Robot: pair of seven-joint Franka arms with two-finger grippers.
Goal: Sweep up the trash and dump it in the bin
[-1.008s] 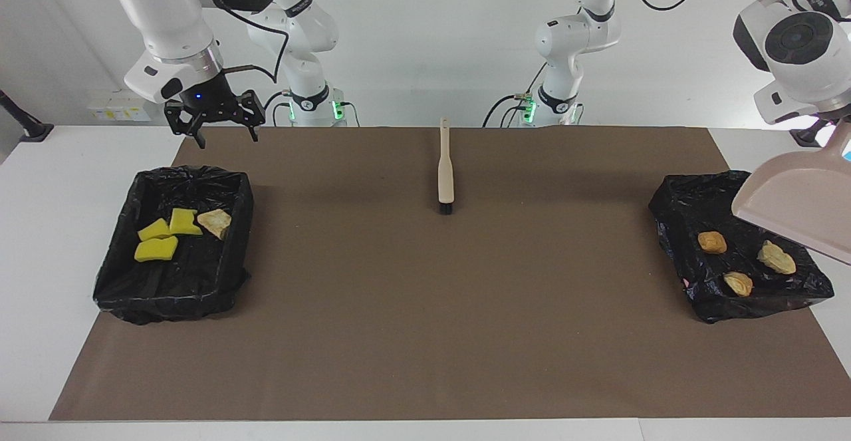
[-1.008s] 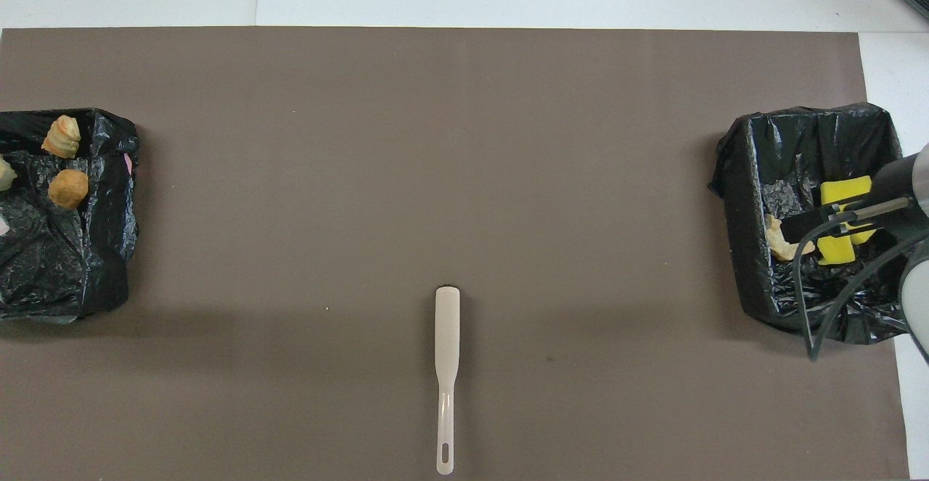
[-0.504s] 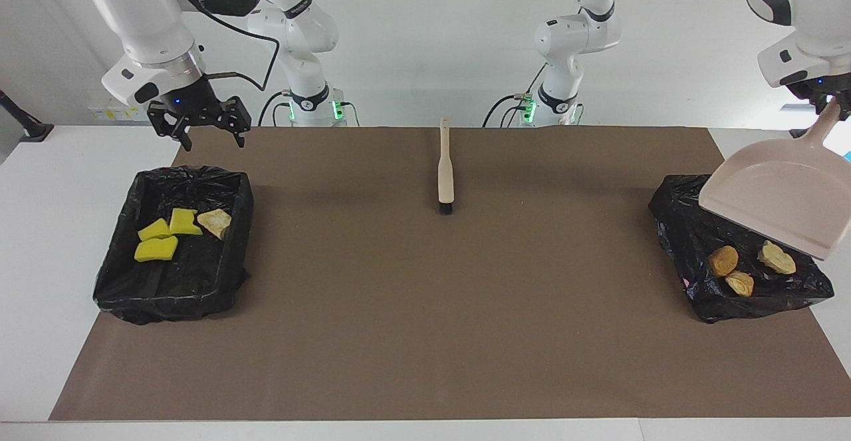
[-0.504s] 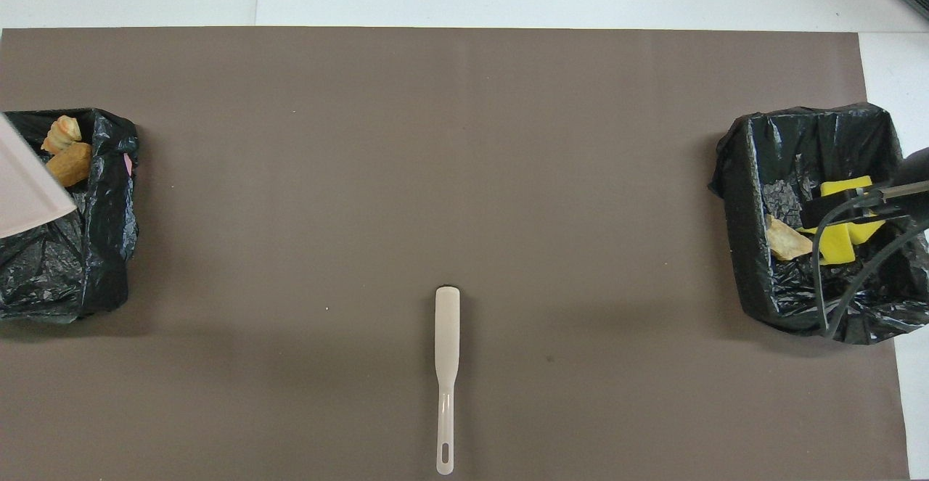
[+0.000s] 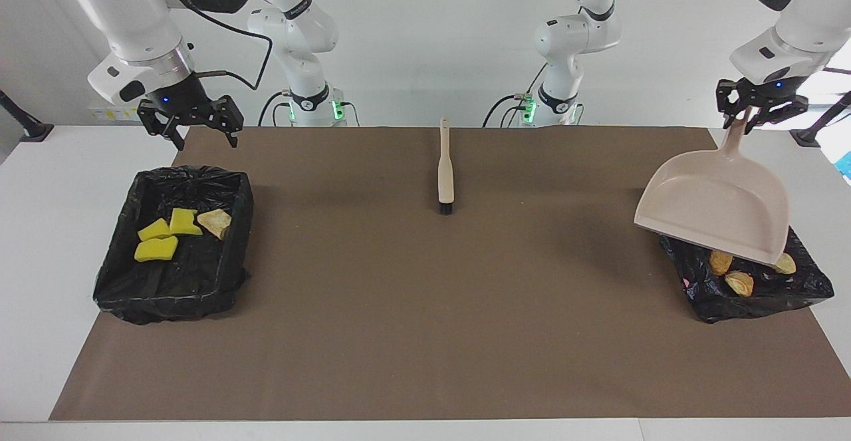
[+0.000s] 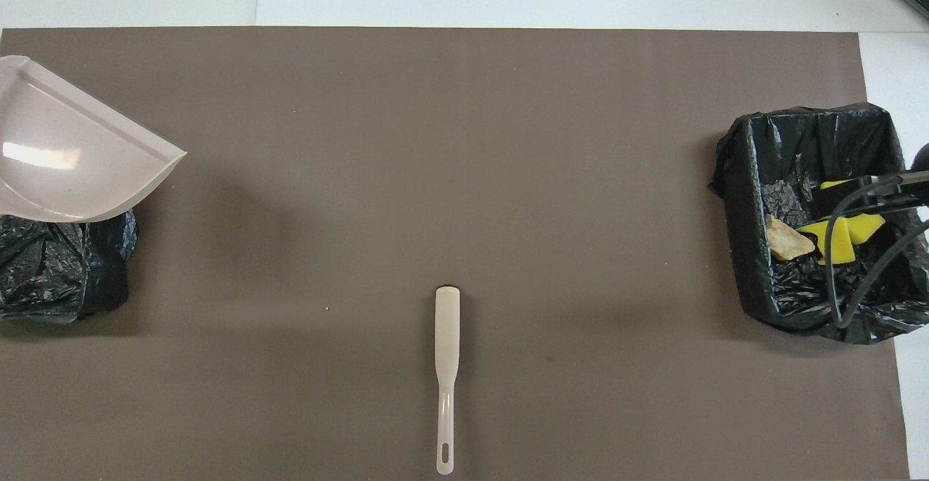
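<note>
My left end effector [image 5: 759, 110] is pinching the dustpan [image 5: 718, 205] handle, tilting light, stiff plastic over the bin [image 5: 751, 281]; right end effector [image 5: 188, 125] is waiting spread.

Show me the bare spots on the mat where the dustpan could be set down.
The brown mat lies bare between the two black-lined bins, on both sides of the beige brush and past its bristles. Crowded: the bins, holding scraps, with the left tool holding the beige plastic dustpan over one.
</note>
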